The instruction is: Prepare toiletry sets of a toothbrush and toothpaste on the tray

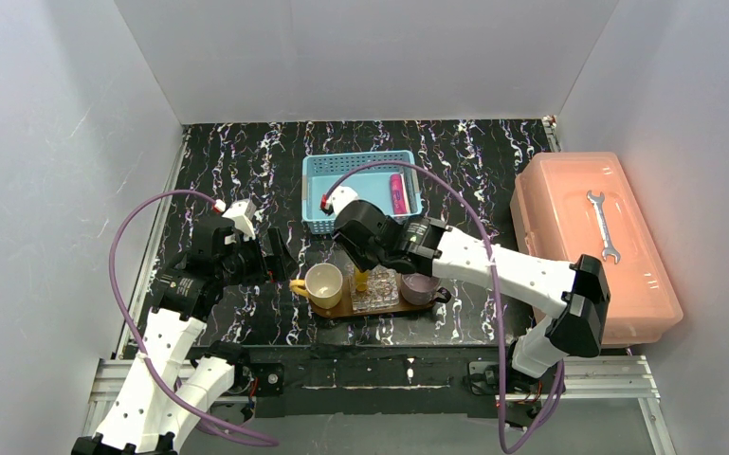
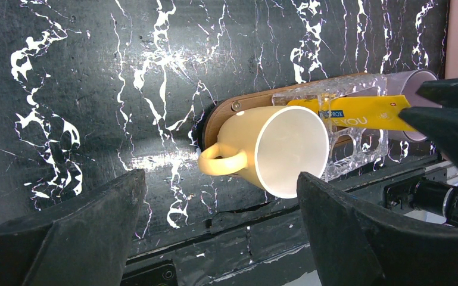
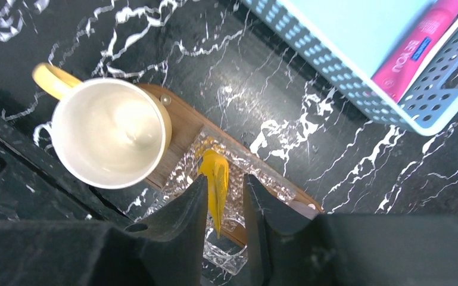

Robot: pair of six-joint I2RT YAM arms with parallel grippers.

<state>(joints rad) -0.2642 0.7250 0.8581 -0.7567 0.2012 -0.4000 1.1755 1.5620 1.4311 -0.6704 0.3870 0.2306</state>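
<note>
right gripper jaws apart around yellow toothpaste in clear cup on tray; pink toothpaste waiting in basket, toothbrushes maybe hidden.

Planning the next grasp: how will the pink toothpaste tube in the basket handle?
Probably light and squashy: the pink toothpaste tube looks small and flat. Lying in the blue basket, it shouldn't roll. Its glossy skin may slip.

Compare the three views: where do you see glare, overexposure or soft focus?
Top external: even light, sharp throughout. Left wrist: a white glare patch on the table beside the yellow mug; the left gripper's fingers dark and blurred. Right wrist: the mug's inside nearly blown out; the right gripper's fingers soft.
</note>
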